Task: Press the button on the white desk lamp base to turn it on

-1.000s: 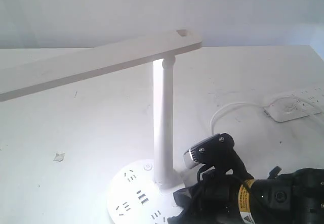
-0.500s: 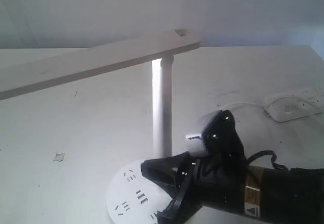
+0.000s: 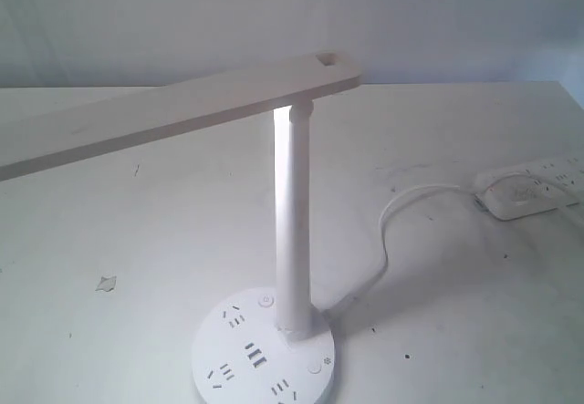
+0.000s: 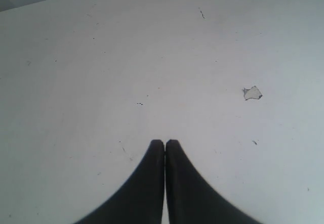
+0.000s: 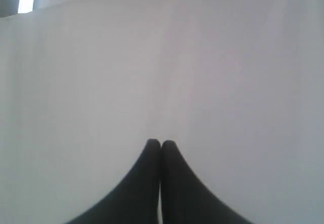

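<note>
Outwardly, the white desk lamp (image 3: 294, 231) stands at six o'clock in the exterior view, its pole upright on the lamp base (image 3: 228, 354). Its long head (image 3: 182, 112) runs from nine o'clock towards one o'clock, holed end rightmost, with a glow beneath. A power strip (image 3: 527, 191) lies at three o'clock. In the left wrist view, the left gripper (image 4: 165, 143) has its jaws pressed together over the table (image 4: 101, 57), near a scrap (image 4: 252, 93). In the right wrist view, the right gripper (image 5: 160, 143) likewise has its jaws together, holding nothing.
</note>
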You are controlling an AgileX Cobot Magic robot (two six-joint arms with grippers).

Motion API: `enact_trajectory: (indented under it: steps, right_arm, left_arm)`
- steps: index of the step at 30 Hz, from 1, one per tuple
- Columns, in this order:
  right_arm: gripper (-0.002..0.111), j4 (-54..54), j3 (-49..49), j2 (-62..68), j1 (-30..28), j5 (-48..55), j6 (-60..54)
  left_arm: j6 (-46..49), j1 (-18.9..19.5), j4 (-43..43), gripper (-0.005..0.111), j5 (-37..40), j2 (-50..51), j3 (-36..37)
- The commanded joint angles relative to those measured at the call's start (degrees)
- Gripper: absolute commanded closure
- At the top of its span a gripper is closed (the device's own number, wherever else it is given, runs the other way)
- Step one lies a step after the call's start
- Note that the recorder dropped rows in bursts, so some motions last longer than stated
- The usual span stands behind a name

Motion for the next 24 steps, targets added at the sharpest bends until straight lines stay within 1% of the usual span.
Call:
enact_trajectory:
  steps: [1,4,5,7,11,13,15,17,22,24]
  right_arm:
    - [0.108,16.8,0.5,-10.1,0.1,2.7,-20.7]
    - [0.108,22.9,0.5,-13.4,0.1,7.1,-36.8]
    - [0.108,25.2,0.5,-13.8,0.1,8.7,-39.9]
    - [0.108,31.0,0.5,-14.0,0.1,12.8,-45.1]
    - [0.108,43.1,0.5,-13.7,0.1,20.9,-48.2]
    - [0.108,48.7,0.5,-13.7,0.1,24.9,-48.1]
    - [0.108,52.1,0.5,-13.7,0.1,28.8,-46.7]
    - [0.108,52.3,0.5,-13.7,0.1,32.0,-44.3]
    - [0.108,52.1,0.5,-13.7,0.1,38.6,-25.1]
    - [0.108,52.1,0.5,-13.7,0.1,39.0,-21.8]
  left_arm:
    - [-0.1,0.1,-0.3,0.107,-0.1,-0.2,0.2]
    - [-0.1,0.1,-0.3,0.107,-0.1,-0.2,0.2]
    - [-0.1,0.1,-0.3,0.107,-0.1,-0.2,0.2]
    - [-0.1,0.1,-0.3,0.107,-0.1,-0.2,0.2]
    - [-0.1,0.1,-0.3,0.107,-0.1,-0.2,0.2]
    - [-0.1,0.1,-0.3,0.107,-0.1,-0.2,0.2]
    - [-0.1,0.1,-0.3,0.107,-0.1,-0.2,0.2]
    - [-0.1,0.1,-0.3,0.107,-0.1,-0.2,0.2]
    - [-0.1,0.1,-0.3,0.107,-0.1,-0.2,0.2]
    - [-0.1,0.1,-0.3,0.107,-0.1,-0.2,0.2]
